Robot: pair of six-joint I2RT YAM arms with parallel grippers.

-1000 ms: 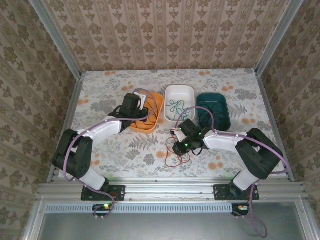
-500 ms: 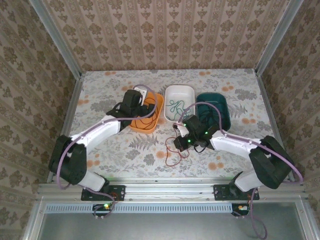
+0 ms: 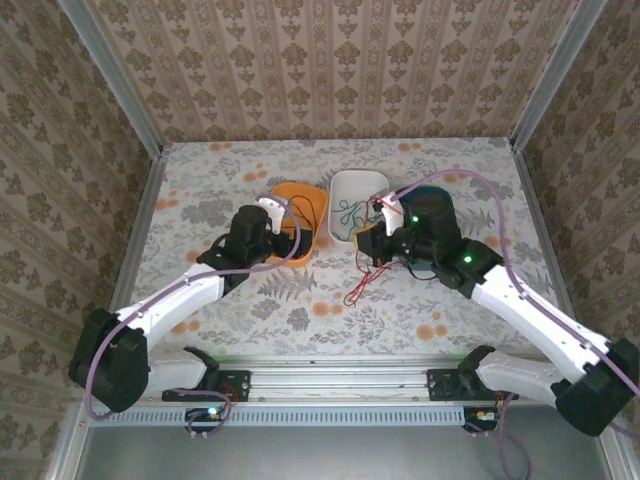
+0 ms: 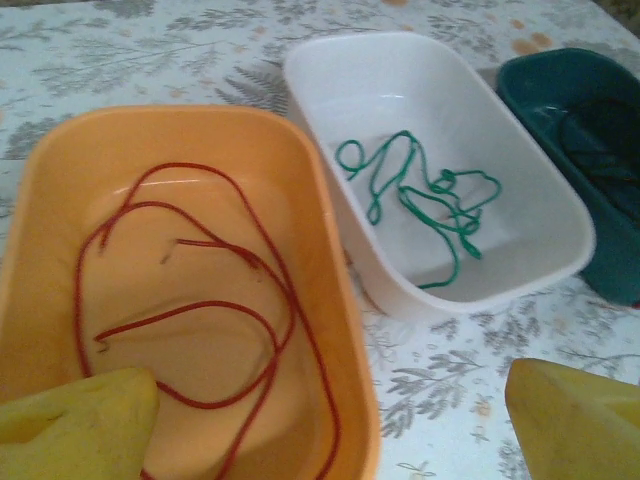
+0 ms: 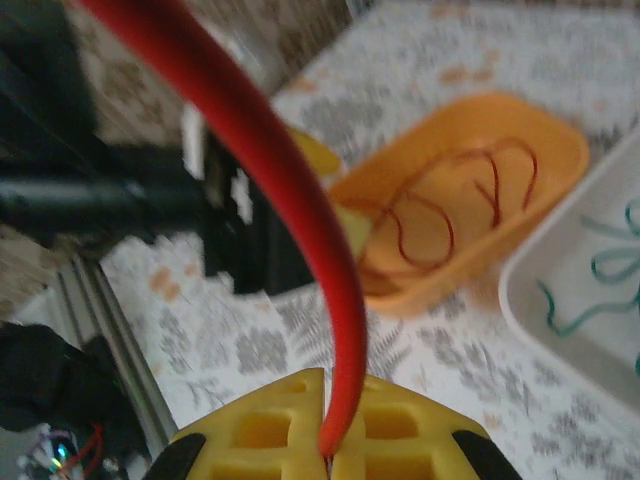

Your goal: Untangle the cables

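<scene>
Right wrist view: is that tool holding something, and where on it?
Yes: the right tool is pinching a red cable between its fingertips; how near the cable's end cannot be told.

Left end effector (image 4: 325, 415) spread wide, right end effector (image 5: 326, 425) pinched (both arms extended).

Soft even light, faint shadows; right wrist view blurred, red cable (image 5: 305, 200) defocused

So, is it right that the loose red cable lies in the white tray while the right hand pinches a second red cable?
Not quite: the left wrist view shows the loose red cable in the orange tray, not the white tray. The right hand does pinch a second red cable.
</scene>
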